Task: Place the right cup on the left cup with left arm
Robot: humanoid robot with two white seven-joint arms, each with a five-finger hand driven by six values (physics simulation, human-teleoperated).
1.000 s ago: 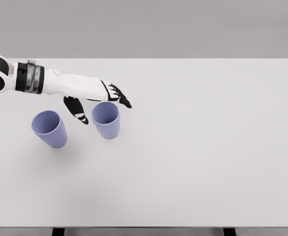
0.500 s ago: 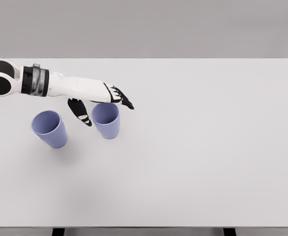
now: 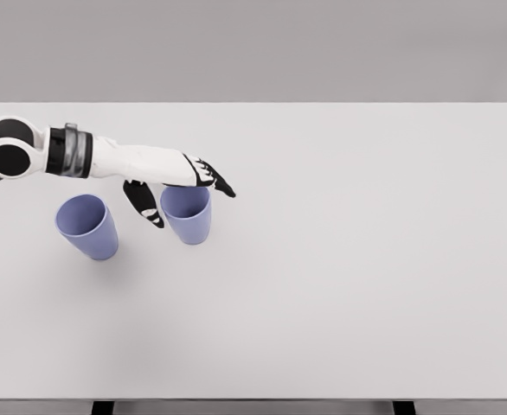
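Our left hand sits over the far rim of the right cup, fingers spread: the four fingers fan past the rim toward 3 o'clock, while the thumb hangs down at the cup's 9 o'clock side. Nothing is pinched yet; we cannot tell whether any finger actually touches the rim, as the palm hides the far edge.

The right cup stands upright, mouth open toward us, on the table. At its 9 o'clock, near but apart, stands the left cup, also upright and open, the same pale violet.

We judge both cups to be light, stiff, thin-walled tumblers with smooth, probably slippery sides that taper toward the base. A squeeze too gentle may let one slide; a shove may tip it, since little weight holds it down. We would take hold across the upper wall, thumb at one side and fingers opposite, just below the rim, leaving the base free to drop into the left cup's mouth.

Our right arm is out of view.
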